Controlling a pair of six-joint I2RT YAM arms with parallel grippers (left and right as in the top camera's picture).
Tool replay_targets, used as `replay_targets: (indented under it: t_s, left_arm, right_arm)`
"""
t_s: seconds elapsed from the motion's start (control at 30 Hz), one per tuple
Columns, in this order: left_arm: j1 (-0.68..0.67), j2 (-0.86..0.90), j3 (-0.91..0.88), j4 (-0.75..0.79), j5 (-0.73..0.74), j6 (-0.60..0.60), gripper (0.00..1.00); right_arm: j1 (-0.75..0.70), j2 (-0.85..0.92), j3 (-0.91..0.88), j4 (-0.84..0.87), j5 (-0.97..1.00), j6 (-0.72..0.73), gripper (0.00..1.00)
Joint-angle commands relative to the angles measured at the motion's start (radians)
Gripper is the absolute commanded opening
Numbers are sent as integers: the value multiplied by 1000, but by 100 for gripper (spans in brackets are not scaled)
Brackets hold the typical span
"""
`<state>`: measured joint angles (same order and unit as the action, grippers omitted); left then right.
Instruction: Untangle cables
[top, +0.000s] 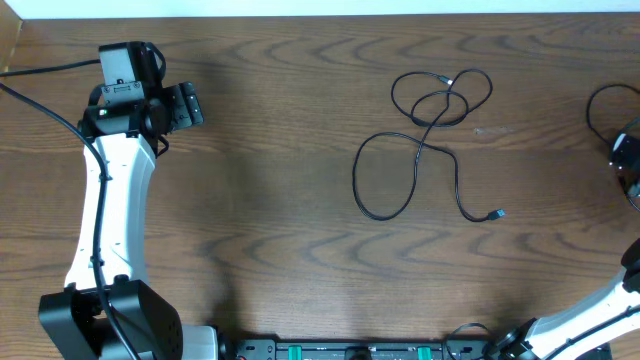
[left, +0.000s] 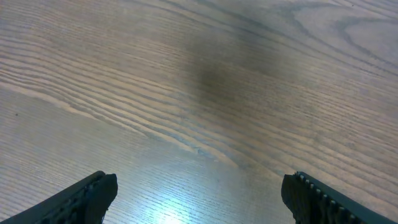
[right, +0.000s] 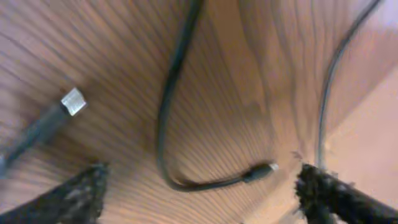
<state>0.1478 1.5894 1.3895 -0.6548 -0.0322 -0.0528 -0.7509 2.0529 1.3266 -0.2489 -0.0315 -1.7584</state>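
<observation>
A thin black cable (top: 420, 140) lies looped on the wooden table right of centre, with a crossed knot at the top and a blue plug end (top: 499, 213) at the lower right. Another black cable (top: 598, 105) loops at the far right edge. My right gripper (right: 202, 190) is open just above the table there, with a black cable end and small plug (right: 261, 172) between its fingers and a silver-tipped plug (right: 73, 101) to the left. My left gripper (left: 199, 193) is open and empty over bare wood at the far left (top: 185, 105). No white cable shows.
The table's back edge runs along the top of the overhead view. The left arm's base (top: 110, 320) stands at the front left. A black unit (top: 350, 350) with green parts sits at the front edge.
</observation>
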Motion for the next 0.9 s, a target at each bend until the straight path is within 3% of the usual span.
replay_targets:
  t_s: [0.0, 0.13, 0.3, 0.5, 0.63, 0.73, 0.87]
  left_arm:
    - [3, -14, -5, -4, -5, -5, 90]
    - [3, -14, -5, -3, -5, -5, 90]
    - [3, -14, -5, -4, -5, -5, 90]
    - [3, -14, -5, -4, -5, -5, 90]
    - [3, -14, -5, -4, -5, -5, 90]
    - [3, -14, -5, -4, -5, -5, 90]
    - [3, -14, -5, -4, -5, -5, 90]
  right_arm:
    - [34, -22, 1, -50, -80, 100, 99]
    - [56, -64, 1, -91, -165, 167, 99]
    - [76, -148, 1, -91, -303, 339, 99]
    - [117, -234, 1, -85, -319, 585, 99]
    - [197, -275, 1, -108, -365, 935, 99]
    - [284, -274, 1, -142, -371, 1283, 99]
    - [434, -274, 1, -204, -410, 1543, 99]
